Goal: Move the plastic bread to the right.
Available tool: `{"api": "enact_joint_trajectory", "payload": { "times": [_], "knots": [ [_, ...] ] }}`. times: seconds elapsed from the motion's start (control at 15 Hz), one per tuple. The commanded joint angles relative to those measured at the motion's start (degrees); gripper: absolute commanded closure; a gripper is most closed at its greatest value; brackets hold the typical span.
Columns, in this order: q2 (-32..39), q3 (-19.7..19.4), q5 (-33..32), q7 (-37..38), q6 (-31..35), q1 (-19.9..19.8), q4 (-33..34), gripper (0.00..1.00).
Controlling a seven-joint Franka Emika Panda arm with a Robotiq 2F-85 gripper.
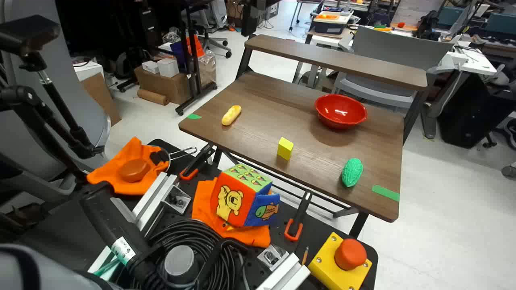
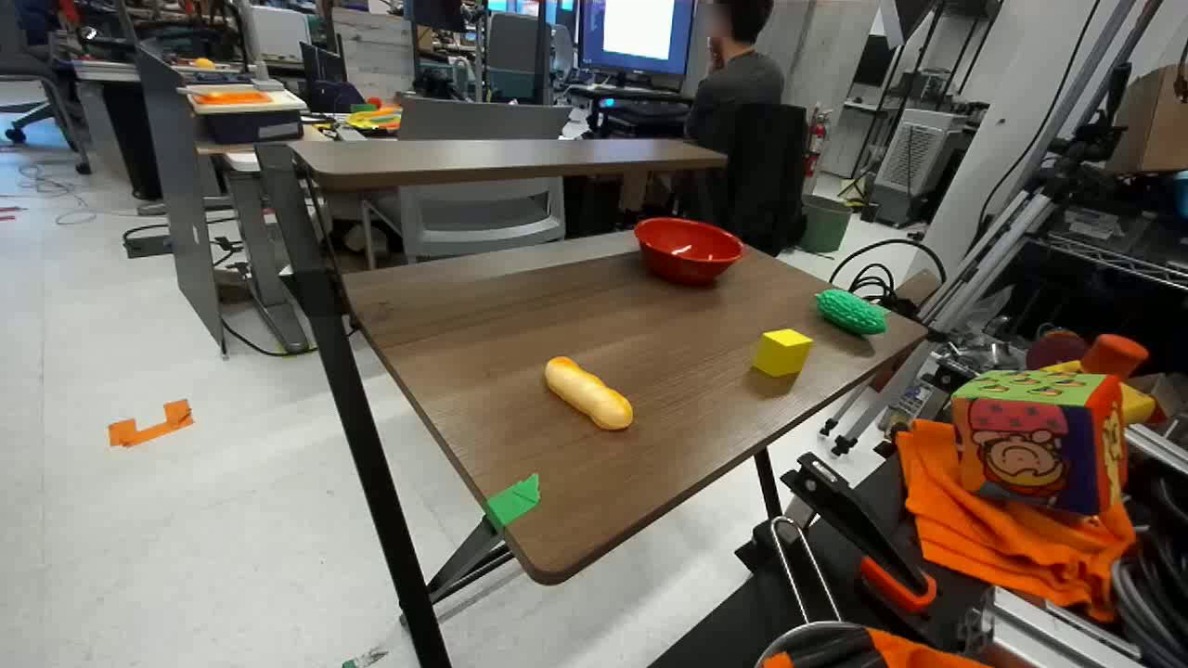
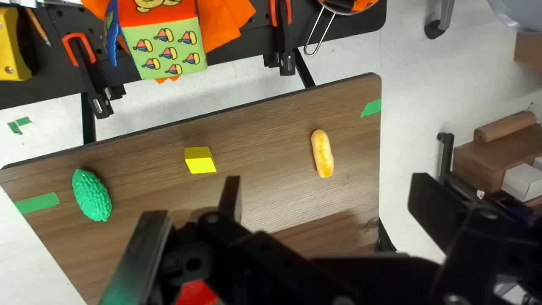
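"State of the fingers [image 3: 432, 208]?"
"Wide apart, gripping nothing."
"Plastic bread [image 2: 588, 393]?"
"On the desk [image 2: 668, 325], near one corner (green tape [image 2: 513, 501] lies at the edge there). Yellow block [image 2: 782, 353] stands between it and the green object [image 2: 851, 313]; red bowl [image 2: 687, 252] sits well apart."

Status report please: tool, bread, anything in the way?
Tool open, holding nothing. Plastic bread lying on table, ungrasped. Nothing touching it; yellow block stands apart.

The plastic bread [image 2: 589, 394] lies on the table [image 2: 659, 339].
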Motion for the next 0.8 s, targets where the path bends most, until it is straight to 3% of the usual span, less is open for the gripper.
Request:
{"api": "enact_joint_trajectory", "payload": {
  "times": [0.0, 0.47, 0.73],
  "knots": [
    [0.0, 0.2, 0.2, -0.2, -0.3, -0.3, 0.1, 0.0],
    [0.1, 0.3, 0.2, -0.2, -0.3, -0.3, 0.0, 0.0],
    [7.5, 4.9, 0.1, 3.5, 2.2, 0.7, 3.4, 0.0]
  ]
}}
